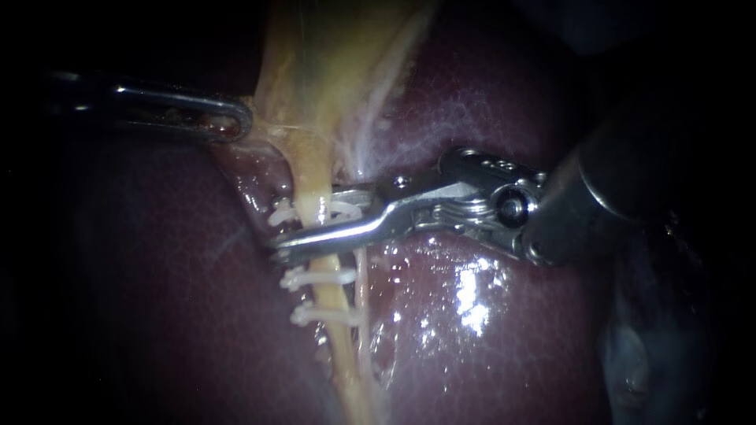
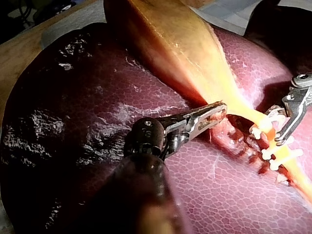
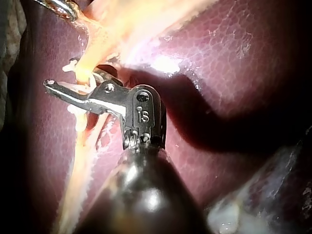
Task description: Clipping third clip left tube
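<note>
Left instrument: Your left instrument (image 1: 239,123) reaches in from the left of the endoscope view. Its pincer is clamped on the edge of the gallbladder (image 1: 331,63), just where the yellow sac narrows; the left wrist view shows both jaws pressed on that tissue.
Left tube: The left tube (image 1: 335,346) runs down from the gallbladder's neck across the liver (image 1: 488,94), with a thinner, paler strand close on its right.
Clips: Two lower clips (image 1: 321,277), both white, sit across the tube, one under the other. An upper clip (image 1: 279,214) crosses it just above them.
Right instrument: Your right instrument (image 1: 313,220) comes in from the right. Its pincer stands open astride the left tube, one jaw lying across the front of the tube and the other passing behind it, with the upper clip in the gap between them.
Liver: Dark red and wet, it glistens below the right instrument's wrist joint.
</note>
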Available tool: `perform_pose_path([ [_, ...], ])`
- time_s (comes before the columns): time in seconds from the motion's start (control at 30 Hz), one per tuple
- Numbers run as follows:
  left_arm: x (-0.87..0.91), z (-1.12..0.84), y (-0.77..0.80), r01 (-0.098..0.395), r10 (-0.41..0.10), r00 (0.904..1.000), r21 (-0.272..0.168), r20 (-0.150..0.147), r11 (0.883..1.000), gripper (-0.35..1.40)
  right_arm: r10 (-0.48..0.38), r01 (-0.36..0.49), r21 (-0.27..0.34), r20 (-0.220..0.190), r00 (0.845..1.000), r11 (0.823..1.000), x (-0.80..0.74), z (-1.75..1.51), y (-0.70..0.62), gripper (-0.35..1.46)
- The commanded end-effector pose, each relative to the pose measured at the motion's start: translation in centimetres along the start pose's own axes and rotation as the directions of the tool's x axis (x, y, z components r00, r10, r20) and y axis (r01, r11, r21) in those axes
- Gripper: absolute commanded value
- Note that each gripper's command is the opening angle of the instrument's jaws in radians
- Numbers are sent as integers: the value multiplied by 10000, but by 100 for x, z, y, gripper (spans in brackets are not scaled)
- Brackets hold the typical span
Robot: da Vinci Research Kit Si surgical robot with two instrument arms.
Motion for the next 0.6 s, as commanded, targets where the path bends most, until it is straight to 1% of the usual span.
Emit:
perform_pose_path([
  [0.03, 0, 0, 0, 1, -1, 10000, -4, 2, 10000, -35, 2, -2, 14, 18, 10000, 10000, -1, -1, 0, 11],
  [0.07, 0, 0, 0, 1, -1, 10000, -4, 2, 10000, -35, 2, -2, 13, 17, 10000, 10000, -1, -2, 1, 3],
  [0.33, 0, 1, 0, 1, -1, 10000, -8, 3, 10000, -35, 119, -119, 21, 21, 9999, 9999, -1, -2, 3, -35],
  [0.43, 0, 1, 0, 1, -1, 10000, 18, -4, 10000, -35, 117, -117, 9, 13, 9999, 9999, -1, -3, 3, -35],
  [0.47, 0, 1, 0, 0, 0, 10000, 17, -4, 10000, -35, 110, -111, -78, -72, 9999, 9999, -1, -3, 3, -35],
  [0.6, 0, 1, 0, 0, 0, 10000, 15, -3, 10000, -35, 111, -111, -132, 2, 9999, 9999, -1, -4, 5, -35],
])
